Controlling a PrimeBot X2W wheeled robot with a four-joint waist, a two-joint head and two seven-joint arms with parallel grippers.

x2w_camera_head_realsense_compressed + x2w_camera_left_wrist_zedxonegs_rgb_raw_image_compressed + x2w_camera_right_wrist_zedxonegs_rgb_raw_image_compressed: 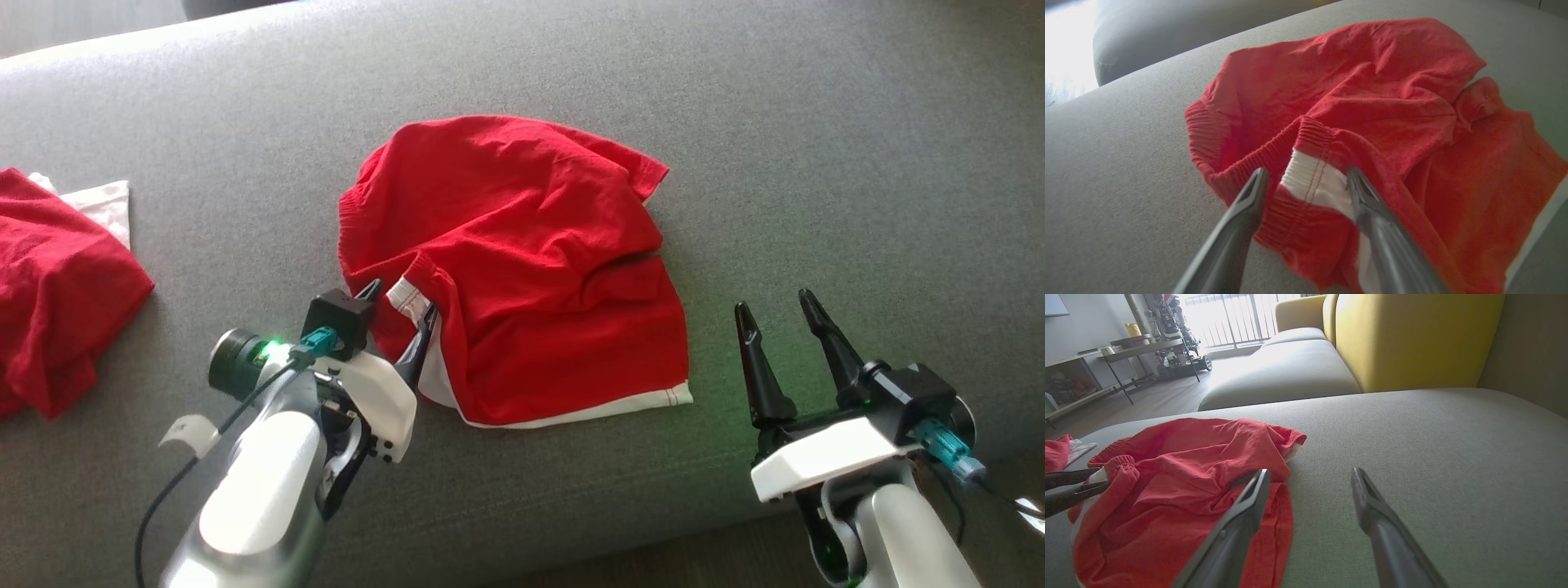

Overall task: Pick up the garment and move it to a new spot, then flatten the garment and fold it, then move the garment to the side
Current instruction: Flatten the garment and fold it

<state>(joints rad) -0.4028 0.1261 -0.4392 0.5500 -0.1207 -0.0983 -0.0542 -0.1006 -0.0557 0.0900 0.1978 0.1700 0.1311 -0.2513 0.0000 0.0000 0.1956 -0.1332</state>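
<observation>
My left end effector [400, 300], lower left, is wide open with its fingers astride the waistband [1310, 179] of the red shorts [522, 245], nothing clamped. My right end effector [775, 304], lower right, is spread and empty. The shorts lie crumpled mid-frame on the grey sofa [816, 122].

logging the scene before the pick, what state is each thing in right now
red shorts, crumpled, lying on the grey cushion, not lifted
left gripper, open, astride the shorts' waistband
right gripper, open, empty, to the right of the shorts
second red garment, bunched up at the left of the cushion
</observation>
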